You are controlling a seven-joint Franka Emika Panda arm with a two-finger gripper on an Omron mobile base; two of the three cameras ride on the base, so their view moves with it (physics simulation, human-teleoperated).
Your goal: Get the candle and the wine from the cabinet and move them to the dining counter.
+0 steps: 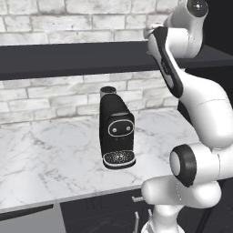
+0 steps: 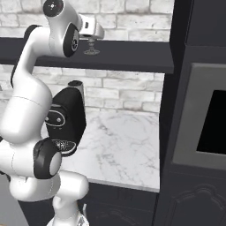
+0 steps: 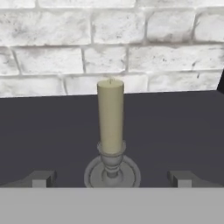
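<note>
From your left base view, the white arm reaches up to the dark cabinet (image 1: pixel 82 58) shelf on the brick wall. Below it, a black coffee machine (image 1: pixel 116 129) stands on the marble table (image 1: pixel 50 154).

From your right base view, the claw (image 2: pixel 95 32) is up at the shelf. The candle holder's (image 2: pixel 91 47) grey base stands on the shelf, just under the claw. The coffee machine sits partly behind the arm.

In your hand view, the candle (image 3: pixel 110 116) stands straight up in its grey holder on the dark shelf, in front of the bricks. The claw's two fingertips (image 3: pixel 42 179) are spread wide, one on each side of the holder, not touching it. The claw holds nothing.
</note>
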